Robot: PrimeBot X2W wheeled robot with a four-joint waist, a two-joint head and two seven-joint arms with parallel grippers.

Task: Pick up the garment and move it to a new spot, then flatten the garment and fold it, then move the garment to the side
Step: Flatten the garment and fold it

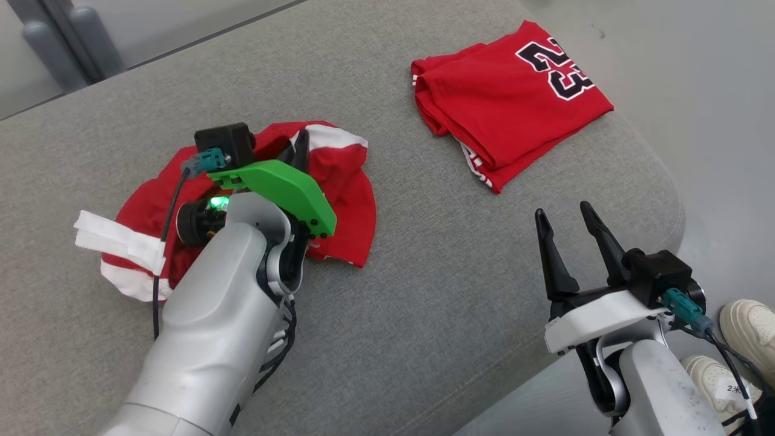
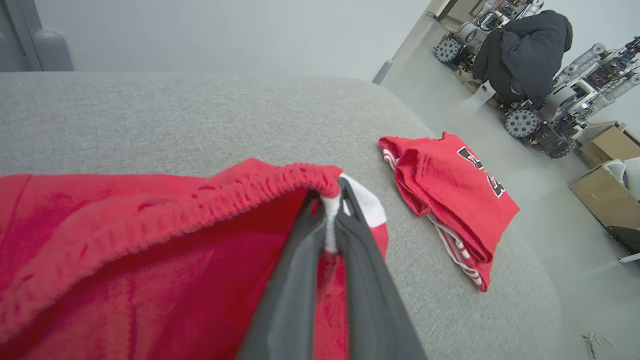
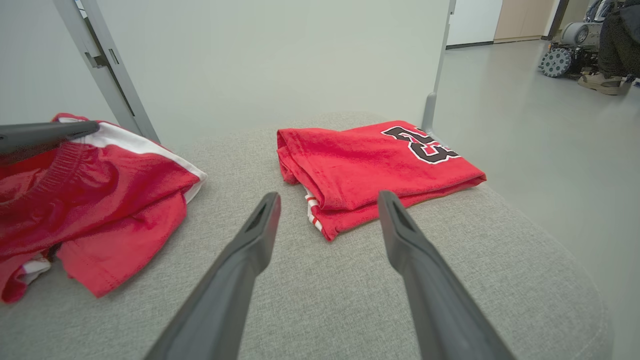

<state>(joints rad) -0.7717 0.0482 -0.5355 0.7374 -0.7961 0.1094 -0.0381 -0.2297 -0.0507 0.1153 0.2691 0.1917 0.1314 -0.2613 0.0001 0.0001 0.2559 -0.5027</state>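
Note:
The garment [image 1: 345,200] is a crumpled red piece with white trim, lying on the left half of a grey cushioned surface [image 1: 424,303]. My left gripper [image 1: 300,145] stands over its far edge. In the left wrist view the left gripper [image 2: 332,192] is shut on the garment's [image 2: 150,240] elastic hem, with a white strip pinched between the fingertips. My right gripper [image 1: 563,212] hangs open near the front right edge, holding nothing. In the right wrist view the right gripper [image 3: 328,200] points at a folded garment.
A folded red garment [image 1: 508,103] with the number 23 lies at the far right of the cushion, close to its rounded edge. Pale shoes [image 1: 751,327] stand on the floor at lower right. A person in a dark coat [image 2: 530,50] crouches by wheeled machines beyond, near cardboard boxes [image 2: 607,145].

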